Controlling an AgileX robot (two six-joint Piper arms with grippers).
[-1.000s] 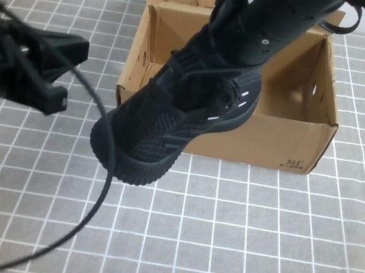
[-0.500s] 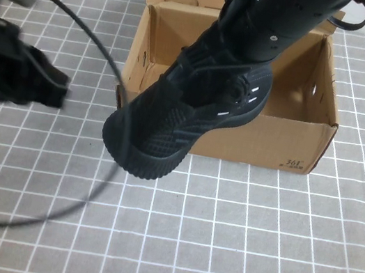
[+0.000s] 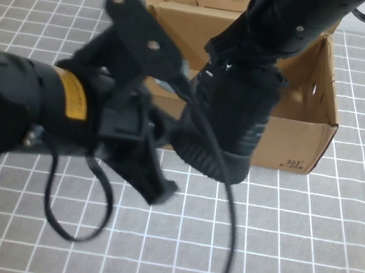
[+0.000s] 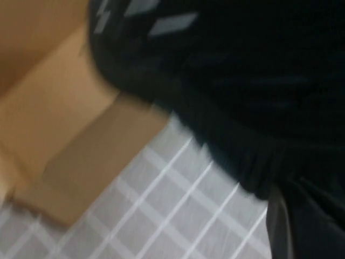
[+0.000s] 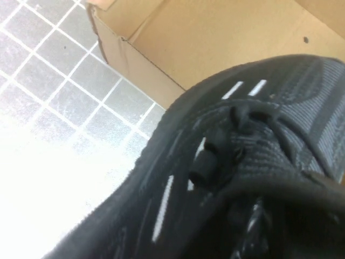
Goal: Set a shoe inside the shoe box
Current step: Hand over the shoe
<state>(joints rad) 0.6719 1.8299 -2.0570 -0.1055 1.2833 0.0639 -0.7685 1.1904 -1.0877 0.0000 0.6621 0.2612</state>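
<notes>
Overhead, right hand gripping shoe, left hand beside.

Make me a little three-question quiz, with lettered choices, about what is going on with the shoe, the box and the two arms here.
1. Where is the shoe?
A. lying flat on the box floor
B. held in the air over the front wall of the shoe box
C. on the tiles, far from the box

2. What colour is the shoe box?
A. white
B. blue
C. brown

3. How is the shoe carried?
A. by the right gripper from above
B. by the left gripper, low in front of the box
C. by nothing

Answers: 1 B, its sole hangs above the tiles against the front wall. 2 C, plain brown cardboard. 3 A, the right arm comes down onto the shoe's top.
</notes>
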